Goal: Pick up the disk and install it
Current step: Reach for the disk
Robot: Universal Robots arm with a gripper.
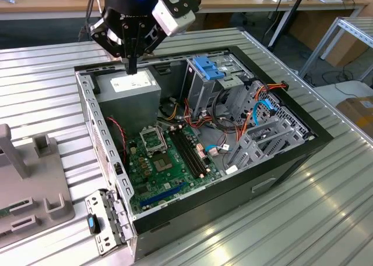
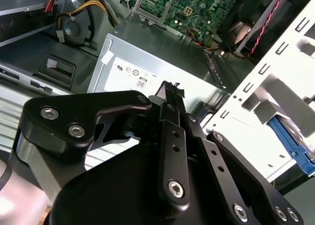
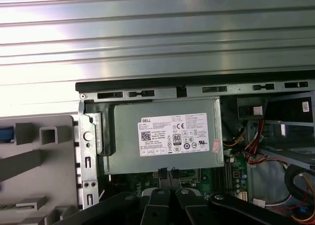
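The pincer (image 1: 132,67), pressed together and empty, hangs above the grey power supply (image 1: 131,88) inside an open computer case (image 1: 280,178). In the second wrist view the disk (image 2: 291,145) shows as a bright blue rail just outside the case wall.

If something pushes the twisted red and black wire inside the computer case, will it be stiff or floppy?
Probably floppy: the twisted wire is thin and hangs in a loose curve, so it should bend aside. It is likely very light. It may snag rather than slide freely, since it lies close to the slotted case wall.
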